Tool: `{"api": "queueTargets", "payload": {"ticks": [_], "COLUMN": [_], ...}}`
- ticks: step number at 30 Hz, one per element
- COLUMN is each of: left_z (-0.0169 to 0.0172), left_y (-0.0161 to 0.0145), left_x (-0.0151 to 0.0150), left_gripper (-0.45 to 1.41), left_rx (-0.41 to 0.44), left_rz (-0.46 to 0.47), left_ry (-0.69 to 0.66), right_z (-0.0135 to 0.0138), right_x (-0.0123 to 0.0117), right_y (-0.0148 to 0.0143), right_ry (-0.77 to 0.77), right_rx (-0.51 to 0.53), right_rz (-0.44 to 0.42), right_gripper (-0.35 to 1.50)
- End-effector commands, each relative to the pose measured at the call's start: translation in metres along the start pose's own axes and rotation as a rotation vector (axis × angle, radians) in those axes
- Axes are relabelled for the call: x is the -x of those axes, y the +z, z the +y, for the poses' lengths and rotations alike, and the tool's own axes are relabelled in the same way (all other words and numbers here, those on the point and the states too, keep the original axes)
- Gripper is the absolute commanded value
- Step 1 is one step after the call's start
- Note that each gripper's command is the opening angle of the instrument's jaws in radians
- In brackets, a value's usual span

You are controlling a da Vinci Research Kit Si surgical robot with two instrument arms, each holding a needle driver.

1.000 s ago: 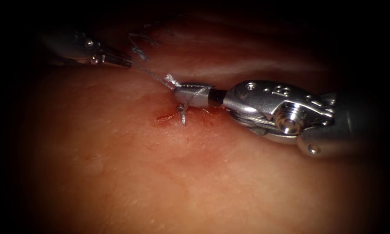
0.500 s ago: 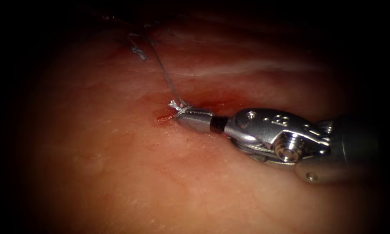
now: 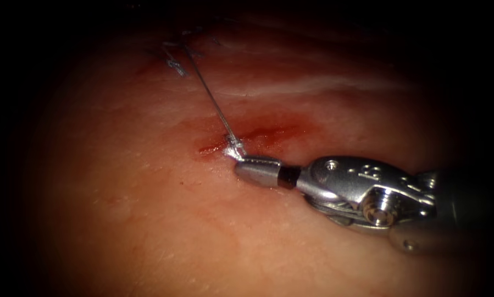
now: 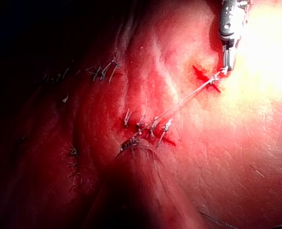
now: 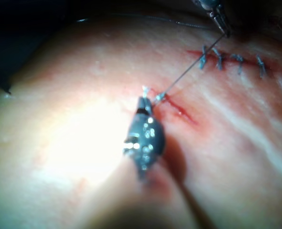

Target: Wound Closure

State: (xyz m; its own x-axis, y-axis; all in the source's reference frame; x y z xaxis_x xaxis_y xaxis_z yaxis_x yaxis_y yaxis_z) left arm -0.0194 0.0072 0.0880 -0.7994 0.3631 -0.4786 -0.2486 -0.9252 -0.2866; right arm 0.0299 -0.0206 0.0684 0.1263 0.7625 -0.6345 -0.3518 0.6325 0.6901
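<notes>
Beside the cut (image 3: 247, 137), both tools' closed jaws seemingly grip taut thread (image 3: 211, 100); markings illegible.

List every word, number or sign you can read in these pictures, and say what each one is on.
One marking: small stamped characters on the metal wrist of the right tool, at in the endoscope view. They are too small and blurred to read.

No readable text on the tissue, the thread, or the left tool.
</notes>
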Motion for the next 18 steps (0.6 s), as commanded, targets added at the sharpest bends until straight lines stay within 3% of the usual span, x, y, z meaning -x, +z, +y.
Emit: {"api": "queueTargets", "payload": {"ticks": [1,8,18], "left_z": [-0.0001,0.0002,-0.0024], "left_y": [0.0011,0.0025,0.0023], "left_x": [0.0001,0.0027,0.0042], "left_gripper": [-0.45,-0.45,-0.45], "left_rx": [-0.003,0.007,-0.012], "left_rz": [0.0,-0.015,-0.016], "left_ry": [-0.004,-0.009,-0.01], "right_z": [-0.0005,-0.0017,-0.0023], "right_x": [0.0005,0.0005,0.0006], "right_y": [0.0006,0.0004,0.0001], "right_ry": [0.002,0.0,-0.02], "right_rx": [-0.007,-0.034,-0.05], "right_rz": [0.0,0.005,0.004], "right_gripper": [-0.35,-0.35,-0.35]}}
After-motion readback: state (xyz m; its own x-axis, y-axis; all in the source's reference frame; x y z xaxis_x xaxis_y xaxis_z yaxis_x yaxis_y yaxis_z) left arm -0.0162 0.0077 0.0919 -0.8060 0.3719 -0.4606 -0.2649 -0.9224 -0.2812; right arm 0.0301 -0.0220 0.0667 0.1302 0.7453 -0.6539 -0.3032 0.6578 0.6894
